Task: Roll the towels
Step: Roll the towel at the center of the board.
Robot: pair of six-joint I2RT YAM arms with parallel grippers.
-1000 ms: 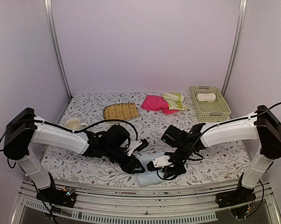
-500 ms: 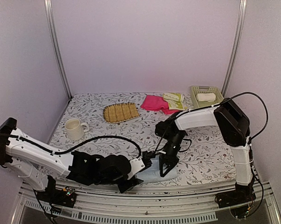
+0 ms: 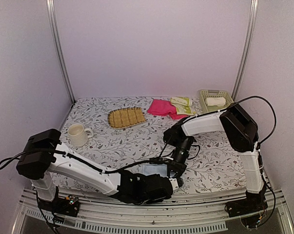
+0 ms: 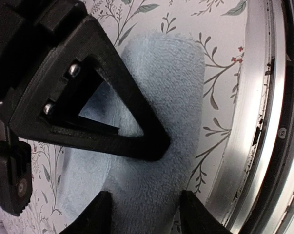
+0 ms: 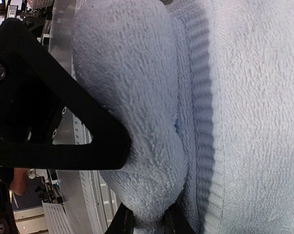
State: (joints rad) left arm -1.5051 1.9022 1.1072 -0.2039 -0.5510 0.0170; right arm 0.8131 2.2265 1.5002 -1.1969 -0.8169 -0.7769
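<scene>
Grip first: we are clamping our right gripper (image 5: pixel 146 225) on a raised fold of the soft light blue terry towel (image 3: pixel 154 169). We are holding our left gripper (image 4: pixel 147 217) astride the same towel, its jaws standing apart. The towel is lying at the near edge of the floral-patterned table (image 3: pixel 112 141), just beside the metal rail (image 4: pixel 264 122).

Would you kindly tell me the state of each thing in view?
Blue towel, partly rolled.
Pink towel, not rolled.
Yellow-green towel, not rolled.
White towel, rolled, in basket.
Mug, upright.
Mat, flat.
Left claw, open over blue towel.
Right claw, shut on blue towel.
</scene>
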